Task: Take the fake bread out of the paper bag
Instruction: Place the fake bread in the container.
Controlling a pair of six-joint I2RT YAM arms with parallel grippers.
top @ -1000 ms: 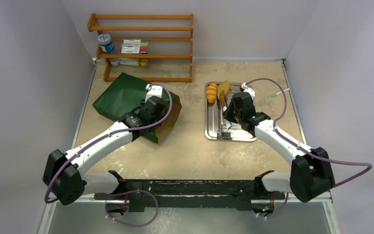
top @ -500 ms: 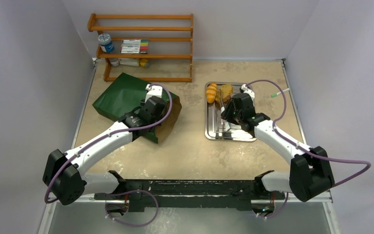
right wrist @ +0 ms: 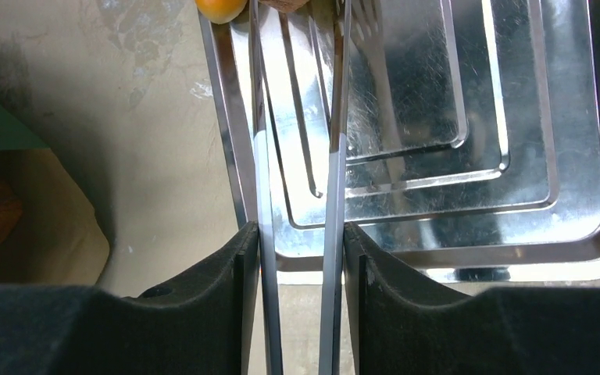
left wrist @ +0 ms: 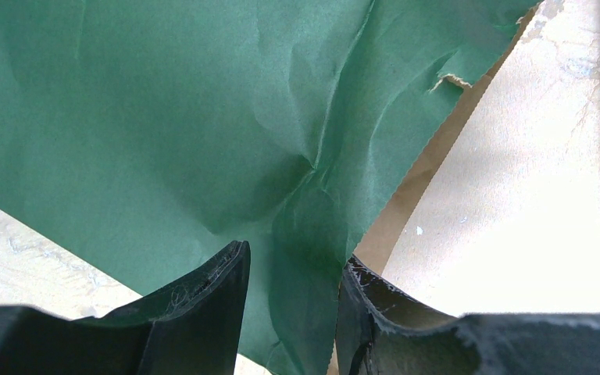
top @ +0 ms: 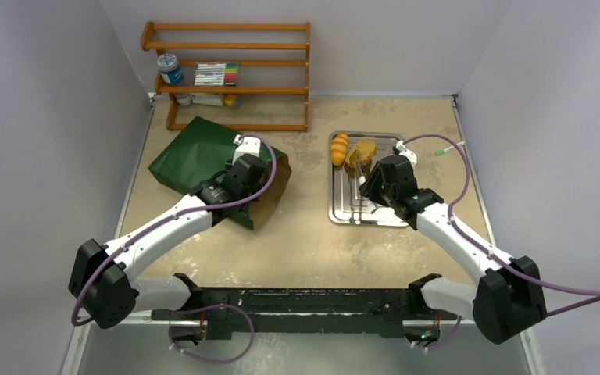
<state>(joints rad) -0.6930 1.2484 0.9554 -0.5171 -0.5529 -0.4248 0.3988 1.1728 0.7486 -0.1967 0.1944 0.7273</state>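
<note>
The paper bag (top: 199, 156) lies flat on the left half of the table (top: 297, 234), toward the far-left corner, with its brown open mouth turned to the middle of the table. The left fingers (left wrist: 195, 312) are part open, with a fold of the green paper loose between them at the edge of this mouth. In the right wrist view a dark orange shape sits inside the bag mouth, but it is too unclear to name. On the right half of the table, near the far edge, stands a metal tray (top: 391, 215). Two pieces of the fake bread are out of the bag and lie in the far-left corner of the tray: a striped orange roll (top: 339, 148) and, just beside it, a brown piece (top: 362, 150). The right fingers (right wrist: 203, 305) are closed on the two arms of the metal tongs (right wrist: 334, 187), which point over the tray to the brown piece; whether the tips touch it, I cannot tell. A wooden shelf (top: 234, 45) stands at the far edge.
</note>
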